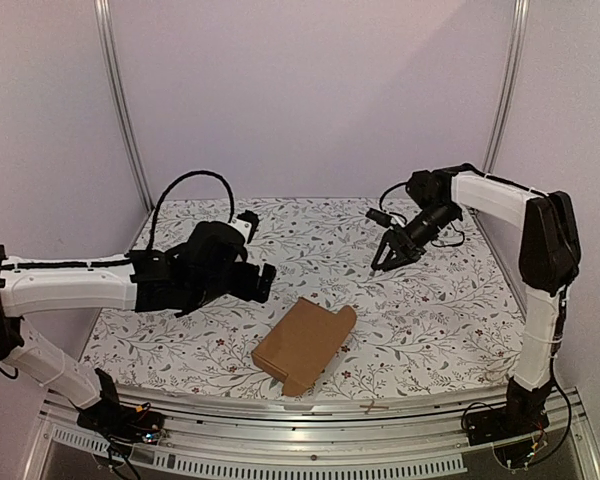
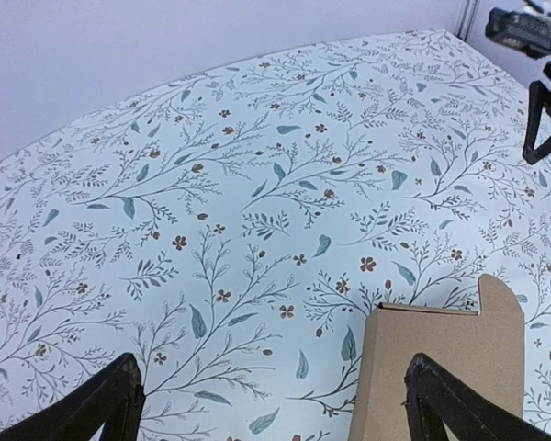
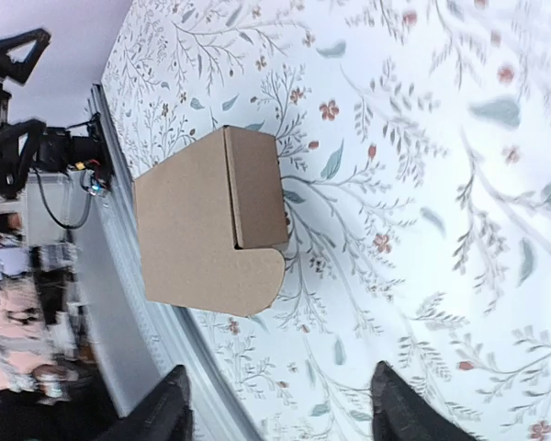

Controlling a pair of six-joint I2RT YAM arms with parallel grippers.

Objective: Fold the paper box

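- Two grippers hang clear of the work and neither touches it. The plain brown cardboard paper box [image 1: 305, 345] lies alone at 6 o'clock on the floral-patterned cloth worktop [image 1: 450, 300], close to the near edge.
- One of them, the black two-finger left gripper [image 1: 256, 252], hovers at about 10 o'clock from the box, raised above the cloth. Its jaws stand wide apart with nothing between them. In its wrist view the carton's corner sits low at 5 o'clock, partly behind one finger [image 2: 455, 406], so I judge this arm is placed to look down on the carton, not to hold it.
- Opposite, the black right gripper [image 1: 390, 262] hangs at about 2 o'clock from the box, well apart, with its jaws spread and empty. Its camera takes in the whole carton, probably for a clear look at it.
- As for the box, it reads as a closed, flat-sided carton with one round-cornered flap lying over its top and jutting past the end toward 1 o'clock. Folding seems nearly done, with perhaps that flap left to tuck. I cannot tell whether it is seated.
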